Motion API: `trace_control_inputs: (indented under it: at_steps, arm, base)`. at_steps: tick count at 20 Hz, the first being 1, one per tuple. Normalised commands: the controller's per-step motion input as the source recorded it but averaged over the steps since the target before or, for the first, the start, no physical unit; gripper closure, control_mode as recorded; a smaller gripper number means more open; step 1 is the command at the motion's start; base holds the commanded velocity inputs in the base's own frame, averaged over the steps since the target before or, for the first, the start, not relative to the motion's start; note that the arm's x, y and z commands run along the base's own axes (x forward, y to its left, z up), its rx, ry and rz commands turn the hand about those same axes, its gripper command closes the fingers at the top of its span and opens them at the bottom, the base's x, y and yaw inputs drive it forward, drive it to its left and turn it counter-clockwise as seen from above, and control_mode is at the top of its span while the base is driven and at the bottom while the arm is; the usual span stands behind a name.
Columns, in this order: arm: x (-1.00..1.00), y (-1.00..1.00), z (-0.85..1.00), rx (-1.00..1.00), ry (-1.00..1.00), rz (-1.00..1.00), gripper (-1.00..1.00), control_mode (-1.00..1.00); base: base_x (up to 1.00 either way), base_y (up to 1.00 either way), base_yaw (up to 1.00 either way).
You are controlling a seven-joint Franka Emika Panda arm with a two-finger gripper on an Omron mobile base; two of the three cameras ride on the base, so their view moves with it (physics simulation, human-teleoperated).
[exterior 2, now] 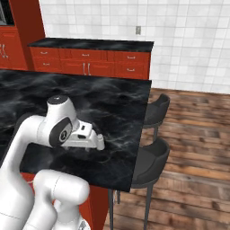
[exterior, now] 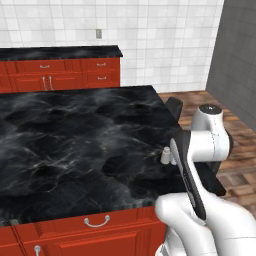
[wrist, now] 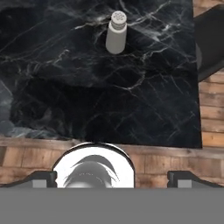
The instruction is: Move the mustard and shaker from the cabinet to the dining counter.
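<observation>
Shaker [wrist: 116,33] upright on dining counter [wrist: 87,87], near edge

The robot arm [exterior: 210,150] has a glossy white shell with smooth, rounded links. Dark grey, almost black bands run at the joints and along one side of a link. One joint ends in a flat round cap with a dark ring and small dark marks. The end effector [wrist: 112,177] has two small dark finger tips [wrist: 41,178].
</observation>
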Motion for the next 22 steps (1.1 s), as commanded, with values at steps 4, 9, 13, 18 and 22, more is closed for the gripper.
trace_control_inputs:
  at_steps: [4,9,13,18,22]
  arm:
    - [0.00,0.00,0.00,0.00,0.00,0.00,-1.00,1.00]
    - [0.00,0.00,0.00,0.00,0.00,0.00,-1.00,1.00]
    - [0.00,0.00,0.00,0.00,0.00,0.00,-1.00,1.00]
    - [0.00,0.00,0.00,0.00,0.00,0.00,-1.00,1.00]
    - [0.00,0.00,0.00,0.00,0.00,0.00,-1.00,1.00]
  base:
    - [-0.44,0.09,0.00]
    - [-0.48,0.33,0.18]
    - [-0.13,0.29,0.90]
    - [-0.05,0.12,1.00]
    - [-0.03,0.18,0.96]
